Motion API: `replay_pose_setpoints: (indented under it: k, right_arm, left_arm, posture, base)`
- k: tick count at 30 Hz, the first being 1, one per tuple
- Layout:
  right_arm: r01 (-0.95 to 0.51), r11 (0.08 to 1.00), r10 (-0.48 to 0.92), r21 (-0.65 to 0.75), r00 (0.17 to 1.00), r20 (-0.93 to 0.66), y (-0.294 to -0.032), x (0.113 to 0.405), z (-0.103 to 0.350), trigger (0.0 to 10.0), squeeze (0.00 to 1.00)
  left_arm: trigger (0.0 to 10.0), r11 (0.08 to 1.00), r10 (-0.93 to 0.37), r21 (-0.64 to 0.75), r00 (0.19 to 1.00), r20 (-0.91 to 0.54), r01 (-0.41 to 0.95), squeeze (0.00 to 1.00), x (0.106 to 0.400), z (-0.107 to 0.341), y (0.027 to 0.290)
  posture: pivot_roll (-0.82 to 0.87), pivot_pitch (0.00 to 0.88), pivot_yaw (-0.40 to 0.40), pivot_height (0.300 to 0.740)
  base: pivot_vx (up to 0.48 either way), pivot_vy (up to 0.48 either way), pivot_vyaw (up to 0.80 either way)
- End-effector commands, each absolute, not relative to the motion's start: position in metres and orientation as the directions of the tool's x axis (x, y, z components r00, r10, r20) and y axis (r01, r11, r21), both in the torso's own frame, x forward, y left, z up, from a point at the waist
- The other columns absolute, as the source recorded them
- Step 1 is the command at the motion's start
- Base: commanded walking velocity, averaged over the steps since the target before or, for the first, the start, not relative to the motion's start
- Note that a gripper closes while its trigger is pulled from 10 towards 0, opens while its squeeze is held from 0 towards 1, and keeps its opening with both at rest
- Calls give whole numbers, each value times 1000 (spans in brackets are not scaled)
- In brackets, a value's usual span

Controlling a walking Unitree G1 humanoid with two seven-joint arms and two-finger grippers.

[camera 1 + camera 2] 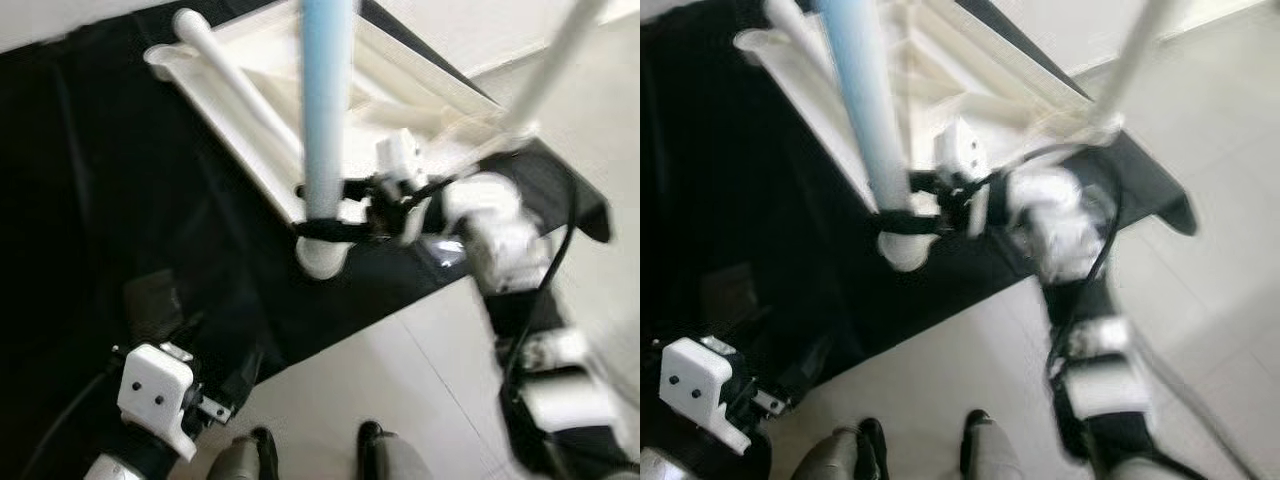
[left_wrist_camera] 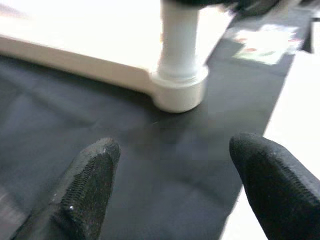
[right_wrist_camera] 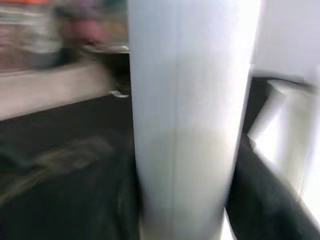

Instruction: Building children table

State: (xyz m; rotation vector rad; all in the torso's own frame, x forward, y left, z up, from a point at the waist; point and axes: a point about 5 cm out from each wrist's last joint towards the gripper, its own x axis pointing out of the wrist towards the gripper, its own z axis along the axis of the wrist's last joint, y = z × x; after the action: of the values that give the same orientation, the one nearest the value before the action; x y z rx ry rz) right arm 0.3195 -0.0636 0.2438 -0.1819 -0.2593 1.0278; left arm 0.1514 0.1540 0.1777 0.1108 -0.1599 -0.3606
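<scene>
Right claw [image 1: 325, 232] is clamped round the blue leg [image 1: 327, 100] low down, just above the white corner socket [image 1: 322, 258] of the upturned tabletop [image 1: 250, 90], so the leg stands upright between its fingers. We judge the step in hand to be seating this leg in its socket: the base looks already in, though the blur keeps us from telling whether it is fully home.

The tabletop lies face down on a black cloth covering a work table, with another leg [image 1: 240, 85] lying across it and a further pale leg [image 1: 555, 55] rising at the far right corner. In the right wrist view the blue leg [image 3: 192, 120] runs straight up between the fingers, touching both.

Our left claw [image 2: 175, 190] hangs low and spread wide, gripping nothing, near the same socket [image 2: 179, 90] but apart from it, over the cloth.

Next, we think, the leg needs pressing or turning straight down along its own axis until it sits firm; a tilt could jam it or lift the tabletop. The left claw could steady the corner.
</scene>
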Motion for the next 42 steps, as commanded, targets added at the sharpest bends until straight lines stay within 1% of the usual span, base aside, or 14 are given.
replay_pose_setpoints:
  k: [1, 10, 12, 13, 19, 20, 26, 28, 30, 32, 33, 35, 36, 42]
  right_arm:
    - [-612, 776, 613, -155, 789, -43, -58, 303, 189, 0, 0]
    - [-641, 756, 645, -137, 764, -15, -23, 279, 182, 0, 0]
    - [-668, 733, 672, -127, 740, -20, -20, 280, 183, 1059, 0]
    - [-692, 709, 697, -137, 717, -11, -15, 278, 190, 10000, 0]
    - [-698, 701, 707, -143, 708, 11, -13, 276, 198, 10000, 0]
    - [-761, 628, 776, -163, 627, 65, -13, 282, 216, 10000, 1000]
    - [-811, 546, 837, -208, 536, 106, -18, 290, 230, 10000, 1000]
    - [-885, 327, 945, -331, 316, 87, -35, 307, 247, 10000, 1000]
    - [-885, 327, 945, -331, 316, 87, -35, 307, 247, 10000, 1000]
    - [-918, 183, 982, -352, 187, 23, -48, 318, 257, 10000, 1000]
    - [-924, 151, 987, -351, 158, 7, -53, 325, 262, 10000, 569]
    - [-927, 134, 990, -351, 143, -1, -57, 330, 266, 10000, 569]
    - [-937, 99, 994, -336, 112, -17, -62, 337, 271, 10000, 0]
    - [-961, -62, 996, -269, -41, -83, -72, 347, 276, 10000, 0]
  left_arm:
    - [10000, 929, -359, 133, 928, 101, 345, 0, 150, 173, 157]
    - [10000, 923, -374, 133, 923, 97, 360, 0, 156, 168, 157]
    - [10000, 926, -368, 133, 925, 101, 354, 0, 157, 168, 157]
    - [10000, 929, -358, 134, 927, 107, 344, 0, 158, 168, 158]
    - [10000, 930, -357, 135, 928, 109, 342, 0, 159, 168, 158]
    - [10000, 929, -359, 135, 927, 112, 343, 0, 160, 168, 157]
    - [10000, 930, -359, 134, 926, 117, 343, 0, 160, 169, 156]
    - [10000, 932, -355, 131, 927, 121, 339, 0, 160, 169, 155]
    - [10000, 932, -355, 131, 927, 121, 339, 0, 160, 169, 155]
    - [10000, 933, -352, 130, 928, 122, 337, 0, 159, 169, 155]
    - [10000, 933, -351, 129, 928, 122, 336, 0, 159, 170, 155]
    - [10000, 933, -350, 129, 929, 123, 335, 0, 158, 170, 155]
    - [10000, 934, -350, 129, 929, 123, 334, 0, 158, 170, 155]
    - [10000, 934, -349, 128, 930, 119, 334, 0, 156, 170, 155]
  posture:
    - [46, 339, 46, 740]
    - [33, 295, 45, 740]
    - [33, 293, 40, 740]
    - [34, 291, 40, 740]
    - [32, 289, 40, 740]
    - [28, 288, 35, 740]
    - [31, 290, 30, 740]
    - [37, 294, 24, 740]
    - [37, 294, 24, 740]
    - [48, 300, 23, 740]
    - [52, 302, 22, 740]
    - [52, 302, 22, 740]
    - [56, 309, 23, 740]
    - [61, 313, 23, 740]
  base:
    - [0, 0, 0]
    - [0, 0, 0]
    - [0, 0, 0]
    - [0, 0, 0]
    - [0, 0, 0]
    - [0, 0, 0]
    - [0, 0, 0]
    - [0, 0, 0]
    - [0, 0, 0]
    - [0, 0, 0]
    - [0, 0, 0]
    - [0, 0, 0]
    - [0, 0, 0]
    - [0, 0, 0]
